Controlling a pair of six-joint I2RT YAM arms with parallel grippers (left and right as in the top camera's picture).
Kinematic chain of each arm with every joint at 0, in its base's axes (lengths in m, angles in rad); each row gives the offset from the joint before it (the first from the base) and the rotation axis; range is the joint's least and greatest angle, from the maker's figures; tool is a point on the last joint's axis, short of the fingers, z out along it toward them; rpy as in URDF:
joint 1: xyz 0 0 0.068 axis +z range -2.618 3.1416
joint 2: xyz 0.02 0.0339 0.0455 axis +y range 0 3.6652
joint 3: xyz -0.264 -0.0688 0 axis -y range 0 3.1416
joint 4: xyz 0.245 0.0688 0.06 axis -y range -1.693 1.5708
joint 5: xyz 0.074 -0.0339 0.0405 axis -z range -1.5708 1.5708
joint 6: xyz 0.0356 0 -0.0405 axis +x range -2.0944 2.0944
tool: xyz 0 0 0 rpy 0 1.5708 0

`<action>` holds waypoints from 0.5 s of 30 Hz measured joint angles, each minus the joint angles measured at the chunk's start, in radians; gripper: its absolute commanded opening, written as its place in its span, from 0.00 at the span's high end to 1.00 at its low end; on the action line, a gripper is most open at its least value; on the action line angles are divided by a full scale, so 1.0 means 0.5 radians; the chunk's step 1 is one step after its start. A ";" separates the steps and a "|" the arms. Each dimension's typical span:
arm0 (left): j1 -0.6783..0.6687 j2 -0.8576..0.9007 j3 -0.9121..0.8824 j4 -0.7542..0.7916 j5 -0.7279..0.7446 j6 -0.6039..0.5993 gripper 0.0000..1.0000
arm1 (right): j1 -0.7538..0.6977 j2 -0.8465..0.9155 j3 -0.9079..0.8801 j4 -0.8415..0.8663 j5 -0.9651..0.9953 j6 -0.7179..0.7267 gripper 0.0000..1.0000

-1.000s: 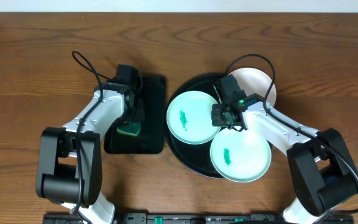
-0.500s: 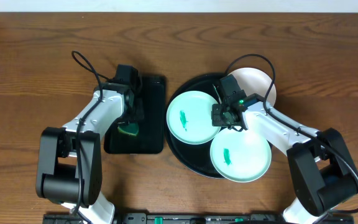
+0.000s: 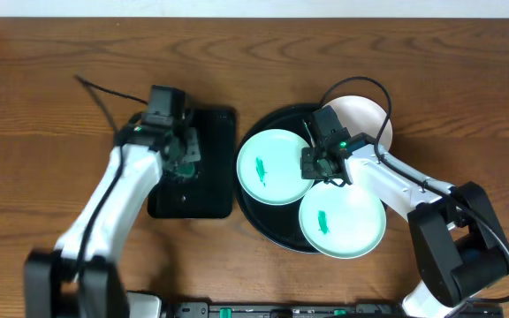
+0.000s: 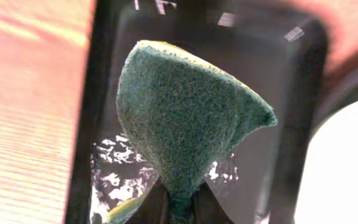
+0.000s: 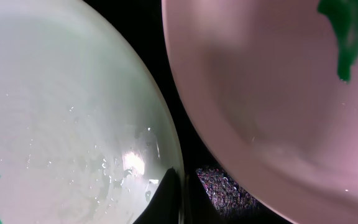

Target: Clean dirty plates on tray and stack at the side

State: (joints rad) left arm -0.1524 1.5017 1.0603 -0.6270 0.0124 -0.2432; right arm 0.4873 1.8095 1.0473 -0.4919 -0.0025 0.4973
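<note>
Open worktop [image 3: 42, 106] lies at far left. The left fingers [image 3: 182, 163] pinch a green sponge [image 4: 185, 118] above the rectangular tray [image 3: 215, 190]. On the round tray [image 3: 263, 223], the left mint plate [image 3: 272, 166] and the near mint plate [image 3: 343, 221] lie narrowly apart. The right fingers [image 3: 325, 170] pinch the left mint plate's right rim. The white plate [image 3: 365, 115] overhangs the tray's far-right rim.

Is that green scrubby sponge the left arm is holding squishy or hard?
Probably squishy: the green scrubby sponge is pinched to a narrow waist where the left gripper squeezes it and fans out above. It likely weighs little, since that small pinch holds it up. It may be wet and drippy; the rectangular black tray below shows shiny droplets.
</note>
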 measured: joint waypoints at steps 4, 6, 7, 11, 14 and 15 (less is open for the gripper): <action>0.000 -0.283 0.000 -0.001 0.002 -0.001 0.93 | 0.000 -0.001 -0.002 0.007 0.001 0.000 0.99; 0.000 -0.384 0.000 -0.002 0.002 -0.001 0.93 | 0.000 -0.001 -0.002 0.021 0.000 -0.001 0.99; 0.000 -0.437 0.000 -0.002 0.002 -0.001 0.93 | 0.000 0.000 -0.002 0.022 0.000 -0.001 0.99; 0.000 -0.585 0.000 -0.003 0.007 -0.001 0.93 | 0.000 -0.001 -0.003 0.027 0.001 -0.001 0.99; 0.000 -0.671 0.000 -0.003 0.008 -0.001 0.93 | 0.000 0.000 -0.003 0.029 0.001 -0.001 0.99; 0.000 -0.693 0.000 -0.003 0.008 0.000 0.93 | 0.000 0.000 -0.003 0.029 0.001 -0.001 0.99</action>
State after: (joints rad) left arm -0.1524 1.1553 1.0603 -0.6285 0.0162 -0.2432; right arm 0.4873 1.8095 1.0458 -0.4774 -0.0021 0.4969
